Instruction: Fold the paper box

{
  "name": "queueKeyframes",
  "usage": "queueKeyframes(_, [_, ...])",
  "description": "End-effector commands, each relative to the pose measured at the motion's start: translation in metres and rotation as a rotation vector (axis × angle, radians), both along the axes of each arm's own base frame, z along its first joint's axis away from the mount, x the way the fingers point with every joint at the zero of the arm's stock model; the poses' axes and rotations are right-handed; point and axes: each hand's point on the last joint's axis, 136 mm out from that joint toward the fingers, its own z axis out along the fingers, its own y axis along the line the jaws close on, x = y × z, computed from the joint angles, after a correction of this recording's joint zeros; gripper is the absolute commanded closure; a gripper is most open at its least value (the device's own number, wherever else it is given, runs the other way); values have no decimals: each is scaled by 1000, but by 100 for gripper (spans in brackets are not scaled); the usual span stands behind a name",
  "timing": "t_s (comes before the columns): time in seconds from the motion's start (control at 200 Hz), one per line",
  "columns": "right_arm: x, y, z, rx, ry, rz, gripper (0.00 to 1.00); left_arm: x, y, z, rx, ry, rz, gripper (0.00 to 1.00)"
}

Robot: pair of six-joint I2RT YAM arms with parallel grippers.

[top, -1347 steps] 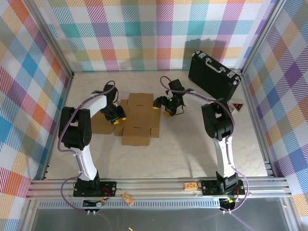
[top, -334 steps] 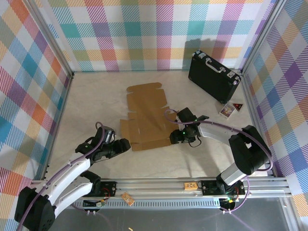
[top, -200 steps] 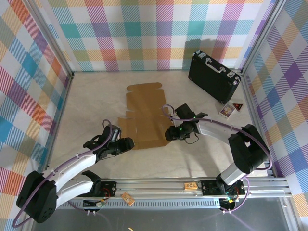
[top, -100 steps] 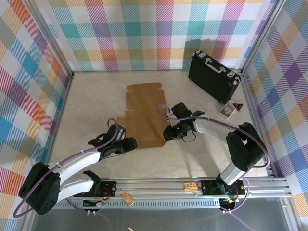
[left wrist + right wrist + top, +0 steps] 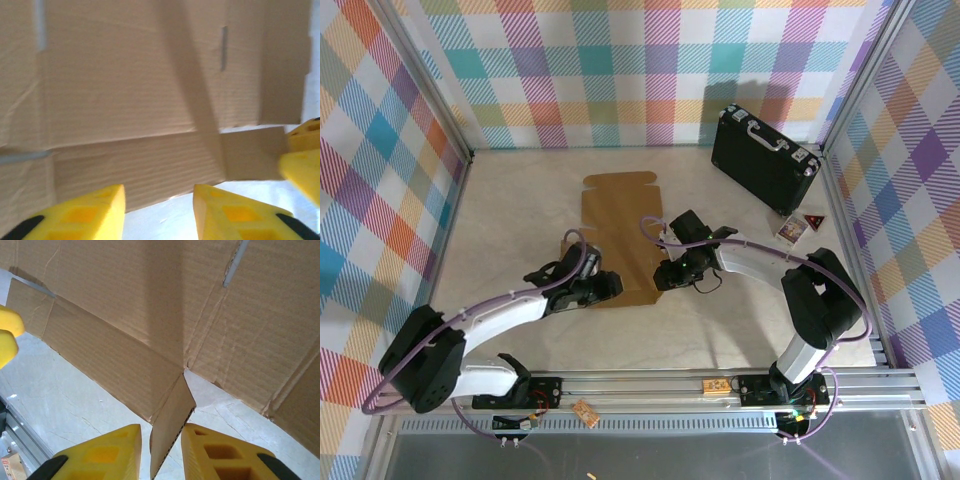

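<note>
**A:** Right wrist view: the right gripper (image 5: pixel 161 446) is open around a small corner flap (image 5: pixel 172 412) of the paper box (image 5: pixel 620 225), and the flap stands on edge.

**B:** And the left gripper (image 5: pixel 159 200)?

**A:** Its jaws are apart with nothing between them, at the sheet's 6 o'clock edge. The sheet lies mostly flat, mid-table.

**B:** Then hinge that flap slowly along its scored crease. I'd have the left pin the near panel first, or the sheet may skate.

**A:** Likely. The tabletop (image 5: pixel 510 200) is pale, smooth and stone-patterned. Plaid walls (image 5: pixel 620 60) close it in, and a black case (image 5: pixel 765 158) sits at 1 o'clock, well apart.
</note>
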Motion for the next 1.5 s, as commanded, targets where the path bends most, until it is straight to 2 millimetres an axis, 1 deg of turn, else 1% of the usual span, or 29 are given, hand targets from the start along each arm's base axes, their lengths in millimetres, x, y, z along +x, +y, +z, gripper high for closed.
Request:
queueKeyframes(0.0, [-4, 5, 5, 17, 4, 37, 71, 8, -23, 1, -19, -7, -38, 70])
queueKeyframes(0.04, [-4, 5, 6, 18, 4, 36, 71, 7, -26, -7, -3, 5, -45, 72])
queueKeyframes(0.18, [-4, 2, 10, 13, -15, 37, 69, 3, -24, -33, 33, 49, -32, 81])
queueKeyframes(0.27, [-4, 1, 12, 17, -20, 24, 63, -4, -20, -48, 40, 77, -29, 87])
queueKeyframes(0.355, [-4, 3, 15, 39, -34, 19, 61, -11, -14, -60, 48, 99, -14, 90])
queueKeyframes(0.425, [-2, 3, 17, 53, -49, 6, 57, -16, -9, -65, 56, 104, -6, 92])
queueKeyframes(0.56, [-4, 7, 22, 110, -55, -13, 53, -21, 4, -73, 96, 112, 21, 97])
queueKeyframes(0.61, [-6, 10, 25, 141, -49, -12, 52, -23, 5, -74, 90, 111, 24, 98])
queueKeyframes(0.665, [-6, 10, 24, 139, -45, -17, 52, -23, 5, -73, 86, 108, 28, 98])
queueKeyframes(0.745, [0, 0, 25, 95, -87, -52, 49, -24, 6, -72, 89, 110, 27, 98])
queueKeyframes(0.79, [6, -12, 24, 56, -112, -104, 46, -24, 6, -72, 92, 111, 25, 98])
queueKeyframes(0.845, [11, -26, 20, 21, -102, -169, 45, -24, 7, -72, 92, 110, 27, 98])
queueKeyframes(0.915, [6, -38, 12, -9, -59, -210, 45, -25, 8, -72, 98, 110, 28, 99])
queueKeyframes(1.01, [-4, -42, 0, -22, -8, -215, 43, -24, 9, -72, 99, 106, 32, 100])
queueKeyframes(1.12, [-18, -36, -14, 2, 75, -194, 44, -24, 8, -72, 97, 107, 32, 100])
queueKeyframes(1.225, [-25, -24, -19, 51, 138, -182, 45, -24, 7, -72, 97, 111, 29, 100])
queueKeyframes(1.355, [-26, -8, -16, 99, 154, -157, 47, -25, 8, -74, 104, 110, 34, 100])
queueKeyframes(1.49, [-22, 11, -6, 158, 163, -129, 51, -27, 9, -76, 107, 116, 31, 100])
